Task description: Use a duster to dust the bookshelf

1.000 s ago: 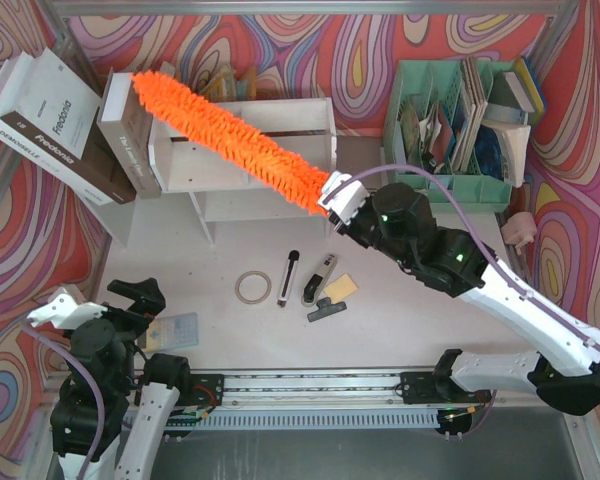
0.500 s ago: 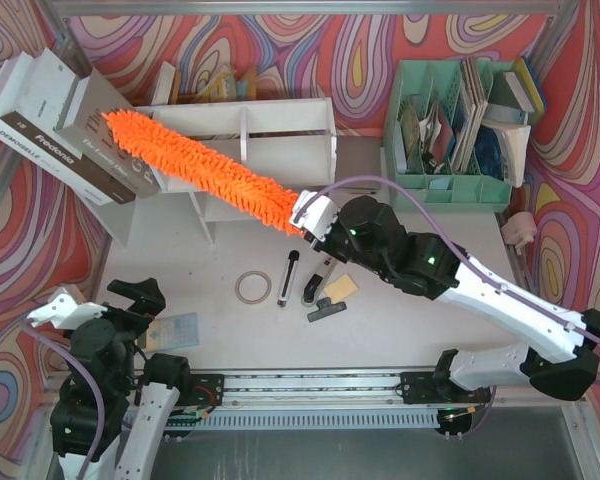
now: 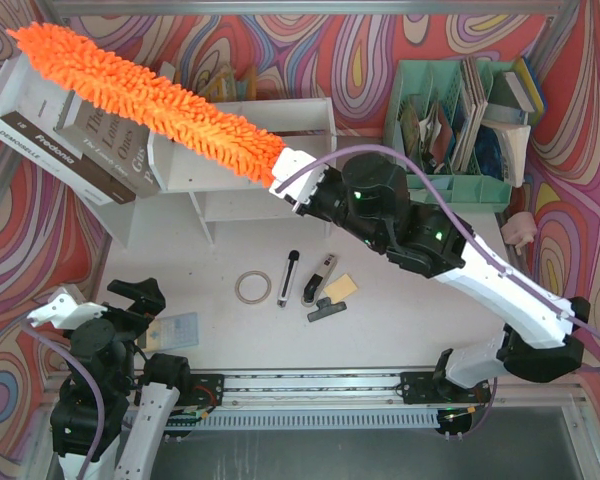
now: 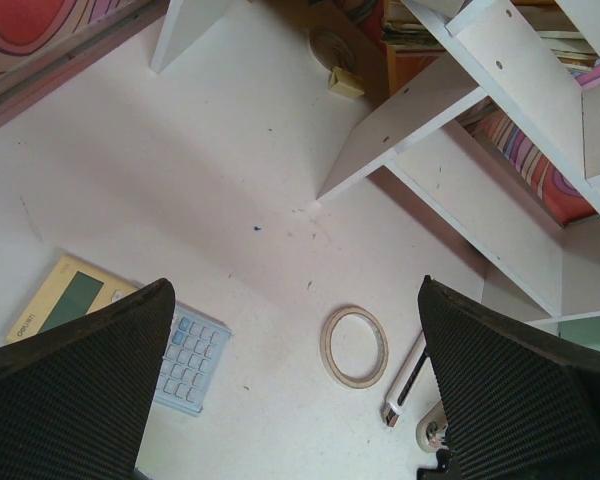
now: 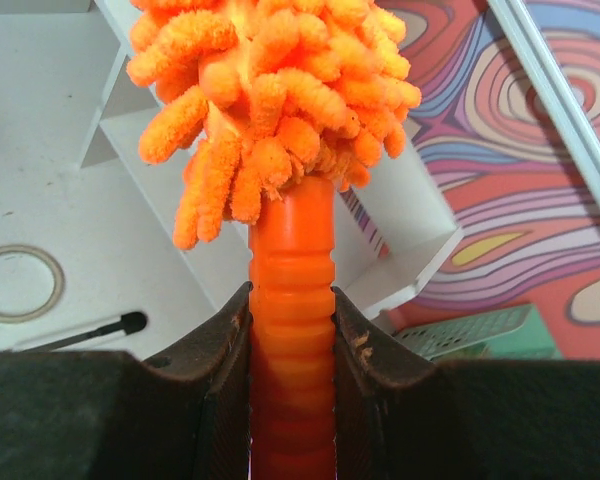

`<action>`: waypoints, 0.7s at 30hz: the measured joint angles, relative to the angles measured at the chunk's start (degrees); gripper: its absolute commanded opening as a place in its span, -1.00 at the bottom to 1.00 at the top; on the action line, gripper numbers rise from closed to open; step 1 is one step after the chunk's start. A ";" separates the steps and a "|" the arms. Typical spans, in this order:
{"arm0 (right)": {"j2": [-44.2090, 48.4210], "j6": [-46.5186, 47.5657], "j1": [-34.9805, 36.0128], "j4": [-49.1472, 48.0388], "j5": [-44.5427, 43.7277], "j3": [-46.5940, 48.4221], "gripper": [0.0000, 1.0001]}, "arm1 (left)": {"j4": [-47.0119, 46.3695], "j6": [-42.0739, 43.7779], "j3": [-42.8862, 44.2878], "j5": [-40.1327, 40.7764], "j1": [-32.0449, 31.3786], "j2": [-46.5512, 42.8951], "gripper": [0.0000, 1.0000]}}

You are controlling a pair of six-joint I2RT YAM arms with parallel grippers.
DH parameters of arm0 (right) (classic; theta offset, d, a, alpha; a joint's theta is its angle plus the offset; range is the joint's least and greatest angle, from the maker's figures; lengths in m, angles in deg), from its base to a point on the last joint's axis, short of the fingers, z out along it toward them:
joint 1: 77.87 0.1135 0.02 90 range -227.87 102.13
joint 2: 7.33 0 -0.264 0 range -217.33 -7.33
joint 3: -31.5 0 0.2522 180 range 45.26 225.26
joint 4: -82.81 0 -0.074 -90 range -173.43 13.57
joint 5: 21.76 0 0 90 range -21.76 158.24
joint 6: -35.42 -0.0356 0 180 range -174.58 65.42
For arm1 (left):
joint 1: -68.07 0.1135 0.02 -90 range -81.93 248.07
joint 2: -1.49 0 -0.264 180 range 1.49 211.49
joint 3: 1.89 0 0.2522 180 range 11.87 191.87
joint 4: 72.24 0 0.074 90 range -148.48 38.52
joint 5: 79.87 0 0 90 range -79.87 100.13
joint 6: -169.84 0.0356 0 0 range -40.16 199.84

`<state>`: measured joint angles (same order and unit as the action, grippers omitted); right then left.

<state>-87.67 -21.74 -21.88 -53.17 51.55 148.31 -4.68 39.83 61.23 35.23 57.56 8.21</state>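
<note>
Duster (image 3: 150,97) slants over bookshelf (image 3: 305,118); organizer (image 3: 450,188) (mint-green) holds booklets (image 3: 475,105).

Bright, even light; soft shadows; corners perhaps blurred.

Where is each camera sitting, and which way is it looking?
Top external: high above and behind the arms, looking down at the table; shows both arms, the bookshelf and duster.
Left wrist: on the left arm, looking down at the tape ring and calculator; its open left end effector frames the view.
Right wrist: on the right arm, looking along the duster; the right end effector is shut on its handle.
Shared: all three show the tape ring.
</note>
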 measured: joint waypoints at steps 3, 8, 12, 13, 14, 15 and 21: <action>-2.58 3.32 0.00 0.55 0.35 3.78 -1.00 | 0.00 0.00 0.00 0.00 0.00 -0.02 0.97; -8.37 7.61 0.28 2.58 1.22 10.67 -1.00 | 0.00 0.00 0.00 0.00 0.00 -0.02 0.97; -12.07 9.88 0.70 4.00 2.10 15.39 -1.00 | 0.00 0.00 -0.02 -0.02 0.00 -0.02 0.97; -12.85 10.47 0.74 4.24 2.23 16.57 -1.00 | 0.00 0.00 -0.02 -0.02 0.00 -0.02 0.97; -13.57 11.04 0.81 4.42 2.36 17.75 -1.00 | 0.00 0.00 -0.02 -0.02 0.00 -0.02 0.96; -14.19 11.52 0.92 4.46 2.40 18.75 -1.00 | 0.00 0.00 -0.04 -0.02 0.00 -0.02 0.97; -17.84 14.14 1.20 4.46 2.40 24.44 -1.00 | -0.02 0.00 -0.09 -0.24 0.00 -0.02 0.97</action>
<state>-105.50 -7.59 -20.68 -48.71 53.95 172.74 -4.70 39.83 61.15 34.99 57.56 8.19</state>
